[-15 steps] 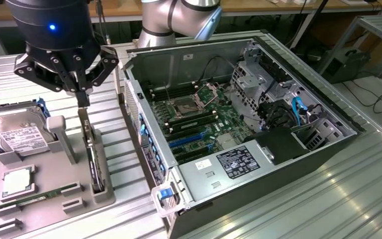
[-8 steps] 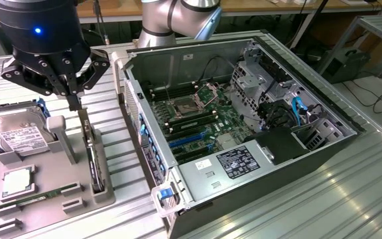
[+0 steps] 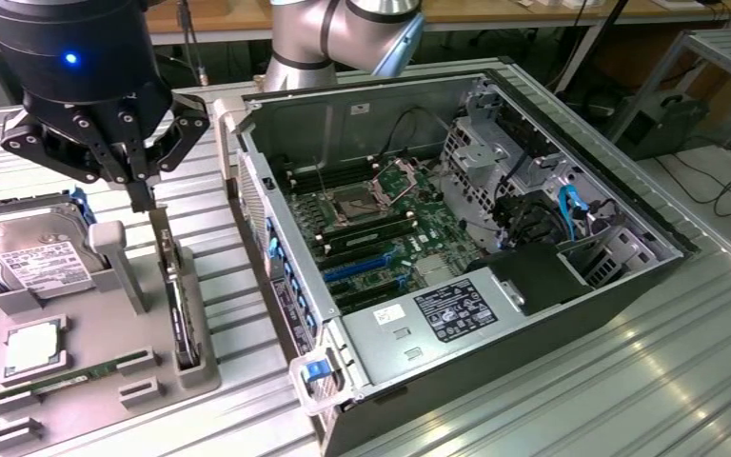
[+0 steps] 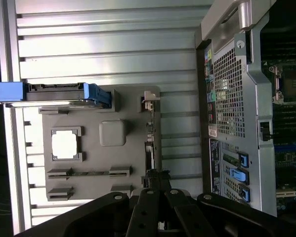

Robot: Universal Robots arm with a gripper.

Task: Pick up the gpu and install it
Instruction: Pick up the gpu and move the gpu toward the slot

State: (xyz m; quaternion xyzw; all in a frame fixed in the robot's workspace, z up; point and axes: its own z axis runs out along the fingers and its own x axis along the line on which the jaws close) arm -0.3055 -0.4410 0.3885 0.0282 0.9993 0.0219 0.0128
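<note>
The gpu stands on edge in a slot along the grey tray, its dark edge facing up. In the wrist view the gpu appears as a thin strip along one side of the tray. My gripper hangs above the far end of the card with its fingers shut together and nothing visibly between them. The wrist view shows the gripper over the card's line, still clear of it.
The open computer case lies at the exterior view's right of the tray, its motherboard and blue slots exposed. The tray also holds a hard drive, a processor and a memory stick. The ribbed metal table runs beneath.
</note>
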